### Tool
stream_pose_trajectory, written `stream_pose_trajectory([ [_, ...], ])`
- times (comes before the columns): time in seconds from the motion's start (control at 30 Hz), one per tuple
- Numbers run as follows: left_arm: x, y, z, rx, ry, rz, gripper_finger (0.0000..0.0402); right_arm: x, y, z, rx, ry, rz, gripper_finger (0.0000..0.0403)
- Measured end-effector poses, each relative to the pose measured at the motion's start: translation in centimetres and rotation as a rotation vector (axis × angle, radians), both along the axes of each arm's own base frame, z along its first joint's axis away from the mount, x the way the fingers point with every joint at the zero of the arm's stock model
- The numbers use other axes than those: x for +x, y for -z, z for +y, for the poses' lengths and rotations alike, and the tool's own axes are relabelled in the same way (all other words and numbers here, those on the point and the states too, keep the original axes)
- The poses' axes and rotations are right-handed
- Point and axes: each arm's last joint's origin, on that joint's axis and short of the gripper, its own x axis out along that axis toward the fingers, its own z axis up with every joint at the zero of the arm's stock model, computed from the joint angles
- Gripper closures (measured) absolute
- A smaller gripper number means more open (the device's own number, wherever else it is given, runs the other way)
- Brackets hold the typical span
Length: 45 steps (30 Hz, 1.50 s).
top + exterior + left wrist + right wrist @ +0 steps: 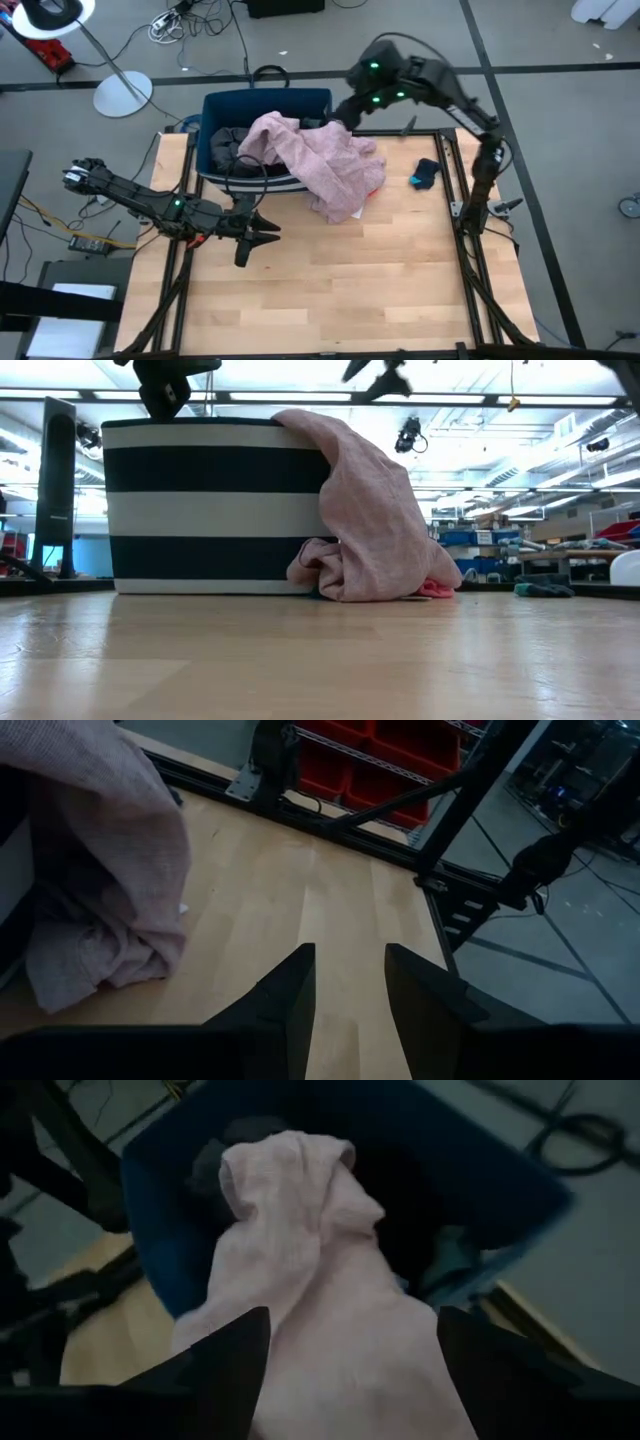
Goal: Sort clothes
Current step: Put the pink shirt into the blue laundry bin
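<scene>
Pink cloth (325, 160) drapes from the bin (265, 105) onto the bench (350, 270) beneath the right claw (350, 1380), spread wide and empty (left claw (345, 990) waits, parted); unsupported, it could slide back inside.

We're viewing top-down over the table (330, 270); low cam is sitting at tabletop level, close, both catching the pink garment (325, 160) and bin (210, 500).
</scene>
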Motion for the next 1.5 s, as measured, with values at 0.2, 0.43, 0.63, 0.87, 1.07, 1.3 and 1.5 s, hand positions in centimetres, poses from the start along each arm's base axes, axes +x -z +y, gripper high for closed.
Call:
stream_pose_trajectory([
  [0.2,0.0,0.0,0.0,0.002,-0.002,0.000,0.0275,-4.5,-1.2,2.8,-0.022,0.028,0.187,0.0124],
  [0.43,0.0,0.0,0.1,0.011,-0.026,-0.003,0.0275,-7.7,0.0,6.6,-0.023,0.060,0.330,0.0132],
  [0.63,0.0,0.0,0.1,0.013,-0.031,-0.003,0.0275,-9.9,4.6,9.5,0.025,0.084,0.311,0.0135],
  [0.87,0.0,0.0,0.1,0.013,-0.031,-0.003,0.0275,-11.1,13.1,11.8,0.059,0.054,0.228,0.0134],
  [1.07,0.0,0.0,0.1,0.005,-0.032,-0.003,0.0275,-9.3,19.4,12.4,0.064,-0.043,0.099,0.0120],
  [1.3,0.0,0.0,0.1,-0.060,-0.048,0.001,0.0275,-7.5,22.3,11.9,-0.029,-0.125,0.048,0.0069],
  [1.5,0.0,0.0,0.1,-0.092,-0.057,0.004,0.0275,-5.5,23.9,10.6,-0.194,-0.213,0.060,0.0031],
])
